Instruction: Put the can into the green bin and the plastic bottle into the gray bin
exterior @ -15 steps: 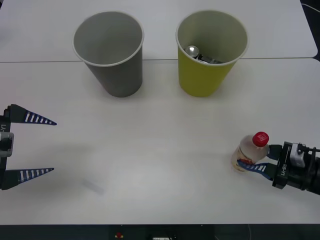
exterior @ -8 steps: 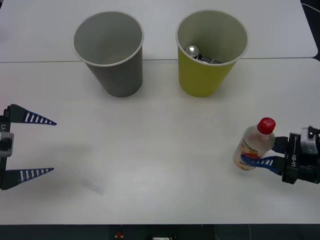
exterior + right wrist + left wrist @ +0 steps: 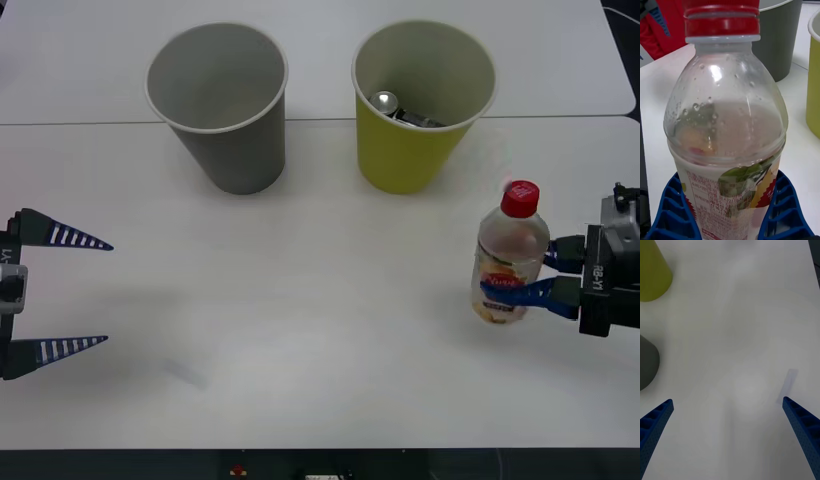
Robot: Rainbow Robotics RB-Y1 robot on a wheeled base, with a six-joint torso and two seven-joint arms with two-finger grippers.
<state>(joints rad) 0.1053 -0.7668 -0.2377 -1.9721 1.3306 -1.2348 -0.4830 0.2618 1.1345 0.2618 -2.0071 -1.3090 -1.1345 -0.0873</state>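
Note:
The plastic bottle [image 3: 511, 256], clear with a red cap and an orange and white label, stands upright at the table's right side with my right gripper [image 3: 522, 287] shut around its labelled body. From the right wrist the bottle [image 3: 728, 123] rises between the blue fingers [image 3: 784, 210]. The green bin [image 3: 423, 105] stands at the back right with the can [image 3: 385, 101] lying inside it, silver top showing. To its left stands the gray bin [image 3: 218, 105]. My left gripper [image 3: 85, 293] hangs open at the table's left edge, holding nothing.
A seam between two white tables [image 3: 310, 122] runs behind the bins. The left wrist view looks across bare tabletop, with the green bin [image 3: 651, 273] and the gray bin [image 3: 647, 362] at its edge.
My right gripper has lifted the bottle, carrying it slightly away from the front edge. The left arm has not moved.

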